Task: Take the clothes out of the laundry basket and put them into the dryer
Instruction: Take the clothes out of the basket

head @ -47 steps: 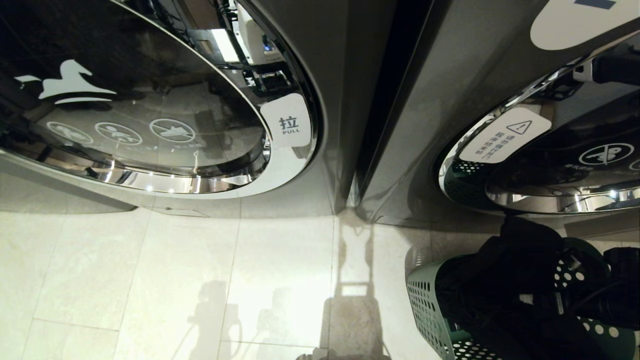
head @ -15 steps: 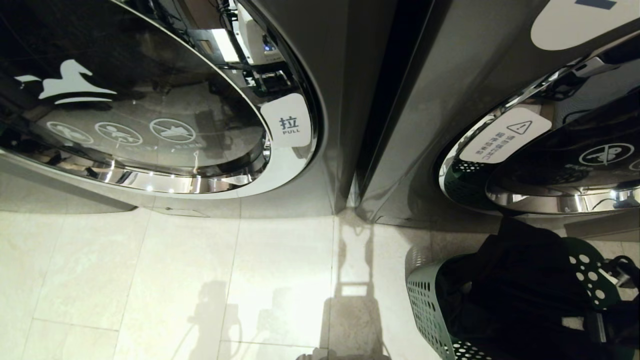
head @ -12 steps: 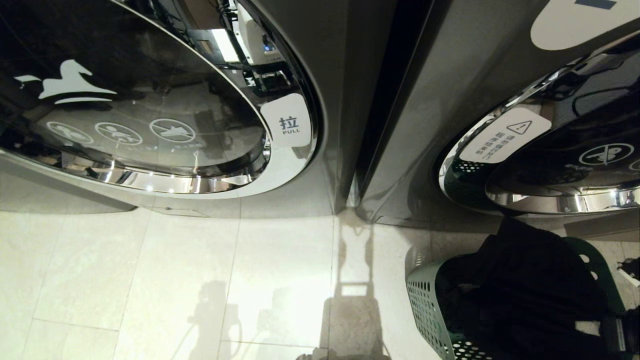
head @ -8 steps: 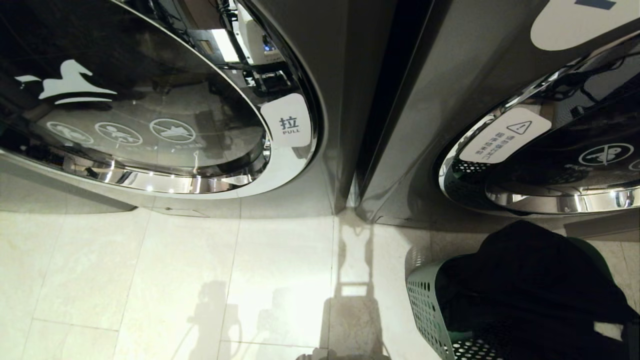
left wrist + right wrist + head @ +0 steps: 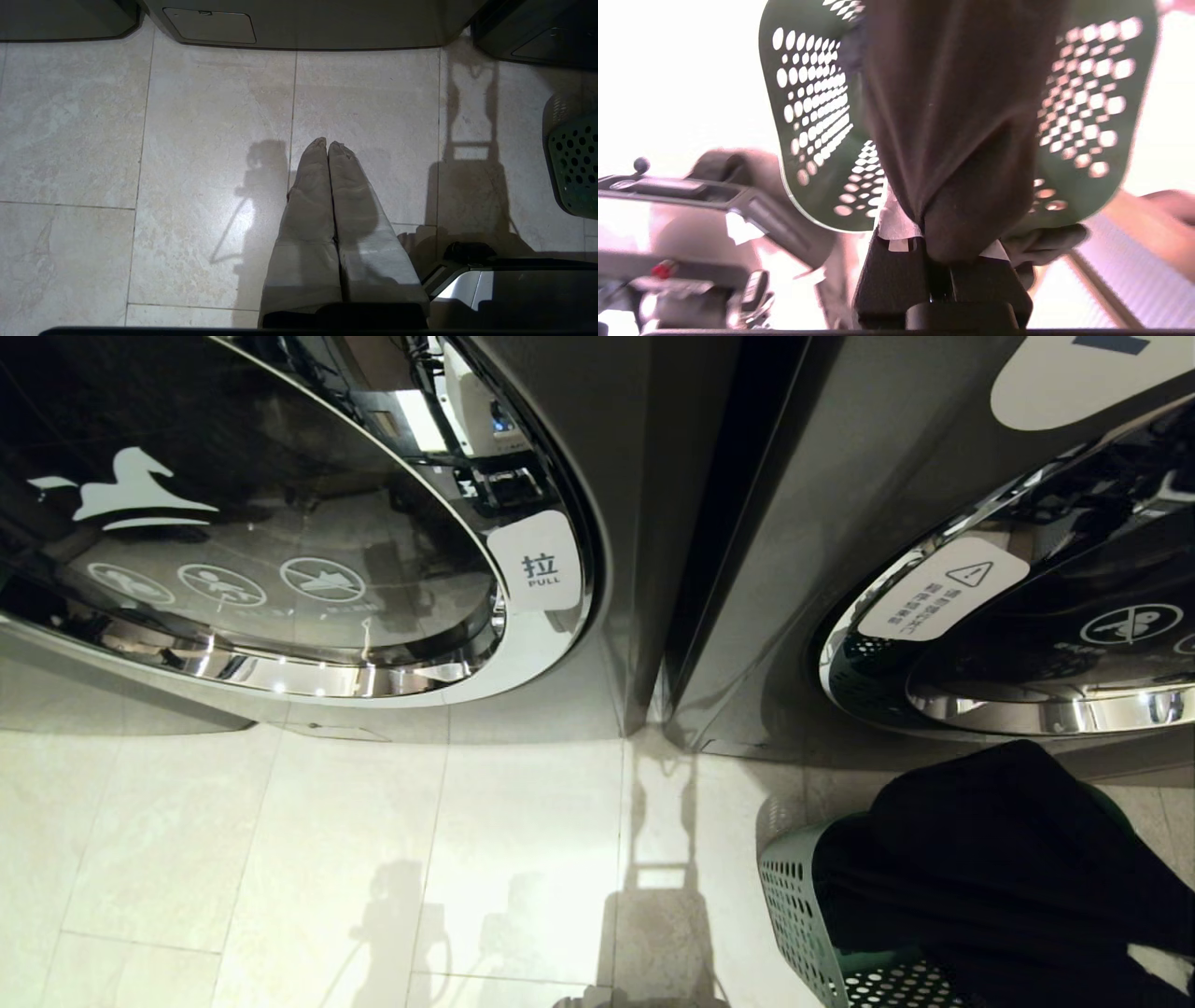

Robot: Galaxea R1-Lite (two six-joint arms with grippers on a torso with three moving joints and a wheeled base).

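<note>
Now your right gripper (image 5: 941, 233) is clamped on the dark fabric garment (image 5: 1008, 859) at lower right, over the perforated green plastic basket (image 5: 794, 915) — lift until it clears the rim; left gripper (image 5: 328, 145) fingers together.

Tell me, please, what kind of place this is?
Probably a self-service laundry: two grey front-loading machines with round glass doors stand side by side on a pale tiled floor, beside a green perforated plastic laundry basket.
</note>
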